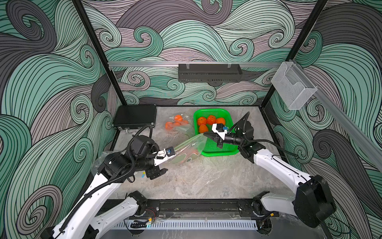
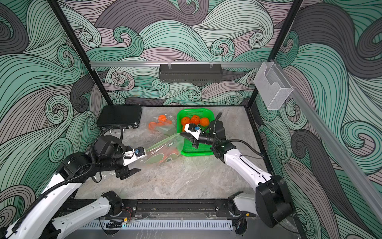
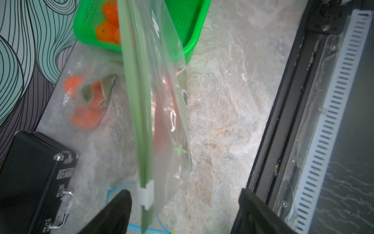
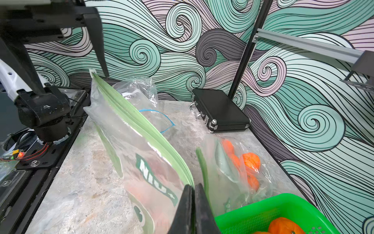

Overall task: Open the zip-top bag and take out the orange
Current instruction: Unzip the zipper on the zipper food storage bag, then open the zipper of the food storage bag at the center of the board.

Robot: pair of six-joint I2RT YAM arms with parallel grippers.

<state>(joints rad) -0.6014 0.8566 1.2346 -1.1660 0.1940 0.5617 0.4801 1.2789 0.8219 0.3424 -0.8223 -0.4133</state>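
The zip-top bag (image 1: 186,149) is clear film with a green zip strip (image 3: 139,113) and hangs stretched between my two arms, above the table. A blurred orange-red shape, the orange (image 1: 191,154), shows through its lower part. My right gripper (image 4: 193,185) is shut on the bag's top corner by the zip, over the basket's near side (image 1: 204,134). My left gripper (image 3: 185,195) is open at the bag's other end. The white slider (image 3: 146,195) sits just inside one black finger (image 3: 121,202), and I cannot tell whether they touch.
A green basket (image 1: 231,152) holding several oranges (image 1: 210,120) stands at the back right. A second bag of oranges (image 1: 175,124) lies beside it. A black case (image 1: 135,117) sits at the back left. Empty clear bags with blue zips (image 4: 153,117) lie near the left arm.
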